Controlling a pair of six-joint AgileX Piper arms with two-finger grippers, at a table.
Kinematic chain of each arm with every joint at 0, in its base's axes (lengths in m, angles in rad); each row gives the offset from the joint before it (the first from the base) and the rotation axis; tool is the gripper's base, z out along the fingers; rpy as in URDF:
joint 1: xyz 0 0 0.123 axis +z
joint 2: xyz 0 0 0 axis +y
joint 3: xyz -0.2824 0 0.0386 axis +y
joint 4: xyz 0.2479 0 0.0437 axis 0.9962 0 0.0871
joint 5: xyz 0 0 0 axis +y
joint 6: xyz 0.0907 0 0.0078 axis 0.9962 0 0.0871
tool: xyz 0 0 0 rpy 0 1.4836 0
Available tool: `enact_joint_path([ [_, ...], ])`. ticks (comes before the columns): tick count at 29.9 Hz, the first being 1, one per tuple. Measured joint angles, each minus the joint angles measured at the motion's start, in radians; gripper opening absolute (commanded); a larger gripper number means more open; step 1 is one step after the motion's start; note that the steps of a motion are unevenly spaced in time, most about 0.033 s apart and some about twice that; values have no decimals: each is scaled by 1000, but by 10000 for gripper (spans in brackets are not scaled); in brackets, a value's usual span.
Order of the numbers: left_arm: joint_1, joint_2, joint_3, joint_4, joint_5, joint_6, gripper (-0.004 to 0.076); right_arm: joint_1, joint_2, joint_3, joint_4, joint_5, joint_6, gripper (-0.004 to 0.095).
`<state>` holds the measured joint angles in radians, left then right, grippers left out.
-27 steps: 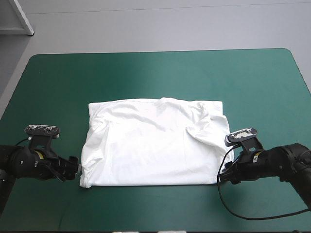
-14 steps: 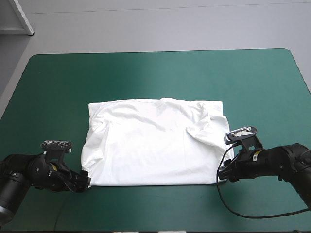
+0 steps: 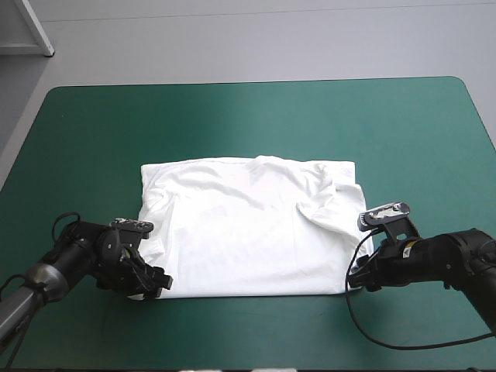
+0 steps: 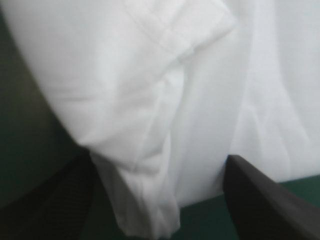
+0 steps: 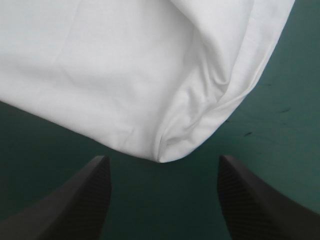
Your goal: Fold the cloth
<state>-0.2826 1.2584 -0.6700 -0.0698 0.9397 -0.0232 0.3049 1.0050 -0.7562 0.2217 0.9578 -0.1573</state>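
White T-shirt (image 3: 248,229) lies flat mid-table on the teal-green cover (image 3: 232,116). I see the left gripper (image 4: 159,167) spread astride its near left corner, seemingly touching cloth, and the right gripper (image 5: 162,161) spread too, just short of the near right corner.

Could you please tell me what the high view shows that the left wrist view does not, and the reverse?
Only the high view shows the whole T-shirt spread on the teal-green table, with the right pincer at its near right corner. Only the left wrist view shows that the left pincer is open, its black fingers standing apart with the shirt's corner between them. Both views show the left pincer at the T-shirt's near left corner.
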Motion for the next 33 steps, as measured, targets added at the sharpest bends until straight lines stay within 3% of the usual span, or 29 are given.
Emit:
enact_joint_path([
  [3,-16,41,-4,8,-9,-7,331,0,0,0,1,15,0,580],
  [9,-42,48,-9,-6,-43,-8,22,0,6,0,12,14,3,581],
  [24,-50,51,-9,-31,-61,-8,19,18,329,0,98,-67,-46,565],
  [28,-50,51,-9,-33,-64,-8,19,87,373,-12,74,-84,-46,416],
  [33,-50,53,-9,-39,-76,-8,19,158,387,-14,53,-156,-33,0],
])
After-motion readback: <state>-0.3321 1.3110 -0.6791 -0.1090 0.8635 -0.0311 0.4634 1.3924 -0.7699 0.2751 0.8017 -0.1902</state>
